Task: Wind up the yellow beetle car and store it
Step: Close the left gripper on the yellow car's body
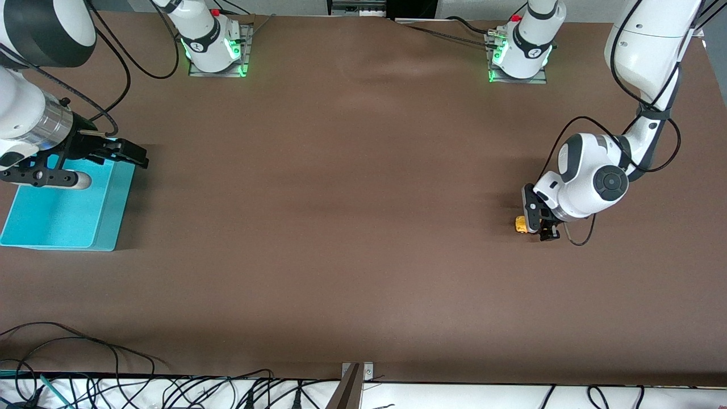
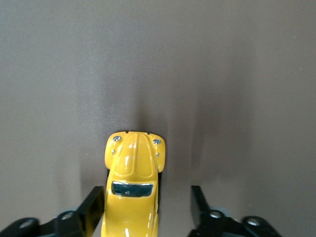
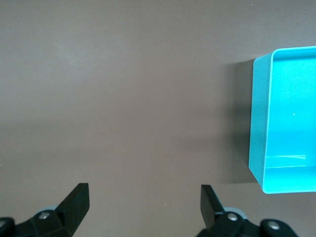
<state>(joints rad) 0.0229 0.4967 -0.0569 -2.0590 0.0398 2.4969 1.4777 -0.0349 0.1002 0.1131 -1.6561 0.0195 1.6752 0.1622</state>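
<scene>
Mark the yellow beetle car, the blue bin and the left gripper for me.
yellow beetle car [image 2: 132, 170]: left wrist view, on its rounded hood.
blue bin [image 1: 105, 218]: front view, on its side wall.
left gripper [image 2: 145, 210]: left wrist view, midway between its fingertips, with the car between them.

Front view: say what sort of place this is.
Probably a robotics lab bench set up for recording. Two arm bases are bolted along one edge of a brown-covered table, cables run along the edge nearest the camera, and only a yellow beetle car and blue bin sit out.
</scene>
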